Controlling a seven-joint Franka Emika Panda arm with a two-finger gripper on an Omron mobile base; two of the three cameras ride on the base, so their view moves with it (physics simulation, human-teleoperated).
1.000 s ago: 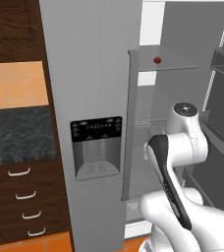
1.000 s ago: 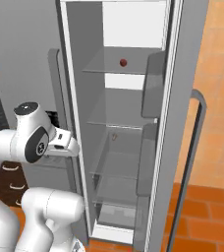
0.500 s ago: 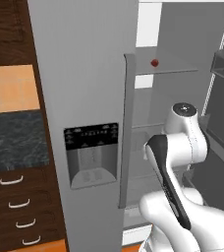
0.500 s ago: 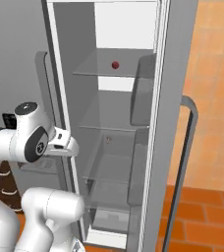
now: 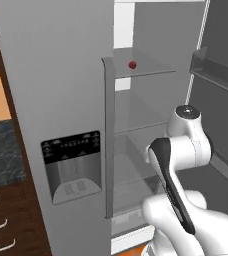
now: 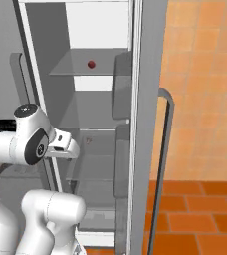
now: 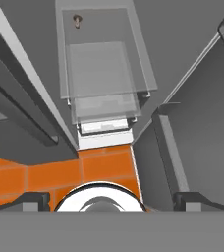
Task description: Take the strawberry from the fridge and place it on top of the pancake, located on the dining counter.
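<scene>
You see the strawberry (image 5: 132, 64) on an upper shelf (image 5: 151, 70) of the open fridge (image 5: 61, 100). Your gripper (image 7: 111, 201) (fingers wide apart) holds nothing.

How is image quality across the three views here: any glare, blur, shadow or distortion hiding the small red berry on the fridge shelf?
Left base view: even, flat light, no glare; the tiny dark-red strawberry is crisp on the translucent grey glass shelf. Right base view: equally sharp, berry clear. Hand view: steep perspective, stacked see-through shelves overlap; berry is out of view.

Open fridge (image 5: 61, 75) compartment clear ahead; right door (image 6: 148, 99) flanks gap
</scene>
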